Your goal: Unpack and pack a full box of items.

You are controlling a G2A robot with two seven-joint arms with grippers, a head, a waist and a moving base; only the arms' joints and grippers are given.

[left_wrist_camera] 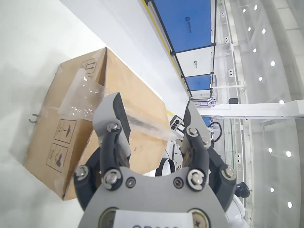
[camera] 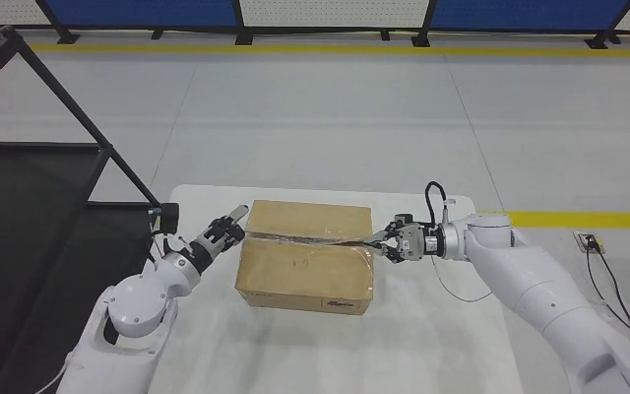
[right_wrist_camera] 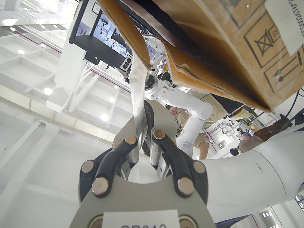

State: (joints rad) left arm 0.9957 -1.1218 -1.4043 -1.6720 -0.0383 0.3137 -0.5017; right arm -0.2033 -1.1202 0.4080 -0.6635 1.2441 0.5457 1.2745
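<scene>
A brown cardboard box [camera: 305, 266] lies in the middle of the white table [camera: 443, 335], its top seam covered by clear tape [camera: 315, 239]. My right gripper [camera: 379, 244] is at the box's right end, shut on a loose strip of that tape [right_wrist_camera: 138, 91]. In the right wrist view the gripper [right_wrist_camera: 143, 122] pinches the strip just off the box [right_wrist_camera: 213, 24], whose top flaps gape slightly. My left gripper [camera: 233, 227] hovers at the box's left end, open with nothing between its fingers. In the left wrist view the gripper [left_wrist_camera: 155, 117] faces the taped seam [left_wrist_camera: 83, 96] of the box [left_wrist_camera: 59, 129].
A black frame with dark fabric [camera: 59, 207] stands close to the table's left side. A small metal hook-shaped piece [left_wrist_camera: 33, 118] lies on the table beside the box. Bare table surface lies in front of the box and to its right.
</scene>
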